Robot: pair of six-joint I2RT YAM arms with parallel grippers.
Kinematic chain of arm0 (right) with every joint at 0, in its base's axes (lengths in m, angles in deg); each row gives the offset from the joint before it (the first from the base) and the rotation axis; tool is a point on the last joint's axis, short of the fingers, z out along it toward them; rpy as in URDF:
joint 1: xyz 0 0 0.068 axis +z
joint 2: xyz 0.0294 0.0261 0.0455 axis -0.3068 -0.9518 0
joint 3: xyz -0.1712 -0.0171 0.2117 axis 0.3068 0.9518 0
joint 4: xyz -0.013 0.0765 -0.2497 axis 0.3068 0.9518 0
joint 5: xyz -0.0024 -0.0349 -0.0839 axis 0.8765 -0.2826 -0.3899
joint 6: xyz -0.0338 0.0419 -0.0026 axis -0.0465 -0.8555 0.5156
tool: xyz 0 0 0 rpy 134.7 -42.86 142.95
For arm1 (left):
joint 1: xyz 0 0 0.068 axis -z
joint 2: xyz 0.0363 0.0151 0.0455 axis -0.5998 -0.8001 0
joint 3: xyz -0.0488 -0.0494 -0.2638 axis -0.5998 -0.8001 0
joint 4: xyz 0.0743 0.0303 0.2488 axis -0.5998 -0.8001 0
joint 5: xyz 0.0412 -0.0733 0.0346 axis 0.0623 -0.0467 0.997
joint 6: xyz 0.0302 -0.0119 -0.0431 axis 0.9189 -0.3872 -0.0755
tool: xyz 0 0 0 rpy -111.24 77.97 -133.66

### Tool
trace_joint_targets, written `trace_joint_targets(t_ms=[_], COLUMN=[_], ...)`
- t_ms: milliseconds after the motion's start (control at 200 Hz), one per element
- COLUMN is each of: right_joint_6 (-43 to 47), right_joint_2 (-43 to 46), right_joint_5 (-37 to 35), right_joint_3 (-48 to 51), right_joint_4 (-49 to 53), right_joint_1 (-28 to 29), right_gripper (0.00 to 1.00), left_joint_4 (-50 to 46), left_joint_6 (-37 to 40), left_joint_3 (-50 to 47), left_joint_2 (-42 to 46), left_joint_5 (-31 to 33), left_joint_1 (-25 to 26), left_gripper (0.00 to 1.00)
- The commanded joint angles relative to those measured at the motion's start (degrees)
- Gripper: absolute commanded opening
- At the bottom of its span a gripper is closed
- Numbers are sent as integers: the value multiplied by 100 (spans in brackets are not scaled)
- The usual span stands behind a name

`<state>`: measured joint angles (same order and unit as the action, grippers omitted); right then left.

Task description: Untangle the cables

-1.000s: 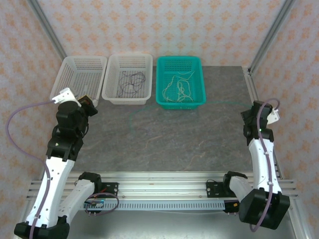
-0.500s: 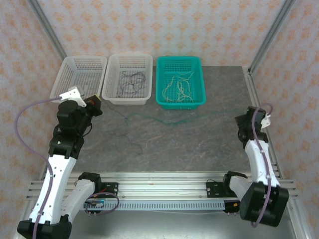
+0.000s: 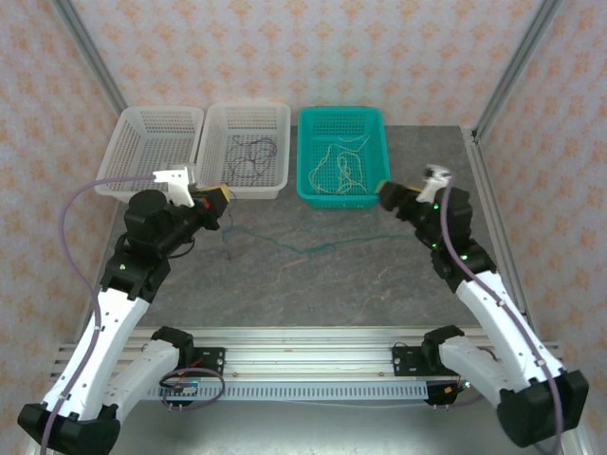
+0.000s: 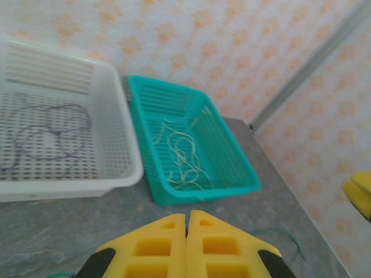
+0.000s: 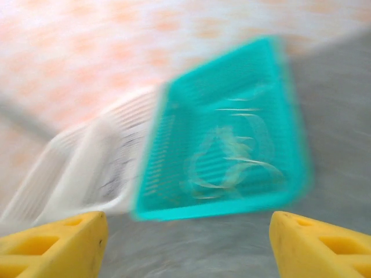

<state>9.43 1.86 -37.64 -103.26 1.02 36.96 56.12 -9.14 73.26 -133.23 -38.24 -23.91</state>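
A thin green cable (image 3: 303, 249) lies slack across the grey table, and its left end is tangled with a dark purple cable that rises to my left gripper (image 3: 214, 196), which is shut on it. In the left wrist view the yellow jaws (image 4: 186, 223) are pressed together, with the green cable's far part (image 4: 287, 234) lying on the table beyond. My right gripper (image 3: 384, 192) hovers by the teal basket's near right corner, open and empty, its fingers wide apart (image 5: 188, 243). Cream cables (image 3: 341, 166) lie in the teal basket (image 3: 305, 194). Dark purple cables (image 3: 248, 156) lie in the middle white basket (image 3: 207, 180).
Three baskets stand in a row at the back; the left white basket (image 3: 123, 123) holds nothing. Metal frame posts rise at both back corners, and patterned walls close the cell. Open table lies between the arms in front of the baskets.
The right gripper opened, let go of the green cable and swung in toward the teal basket. The left gripper moved right, still shut. The once taut cable now lies slack.
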Motion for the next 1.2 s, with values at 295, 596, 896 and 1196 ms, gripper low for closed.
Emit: trace_joint_targets(t_ms=[295, 596, 896, 1196], right_joint_6=[4485, 4594, 4215, 3681], right_joint_2=[-3180, -4962, -5871, -5038], right_joint_5=[1663, 1354, 708, -955], right_joint_3=[250, -248, -688, 529], right_joint_4=[-2719, -4182, -5046, -5081], right_joint_1=[2517, 2787, 2863, 2855], right_gripper=[77, 82, 36, 0], left_joint_4=[289, 619, 353, -2254], left_joint_6=[323, 261, 301, 269], left_joint_3=[554, 521, 749, 1716], left_joint_2=[391, 787, 1044, 962], left_joint_5=[-707, -1112, -795, 3528], left_joint_1=[223, 278, 305, 296], left_gripper=[0, 0, 0, 0])
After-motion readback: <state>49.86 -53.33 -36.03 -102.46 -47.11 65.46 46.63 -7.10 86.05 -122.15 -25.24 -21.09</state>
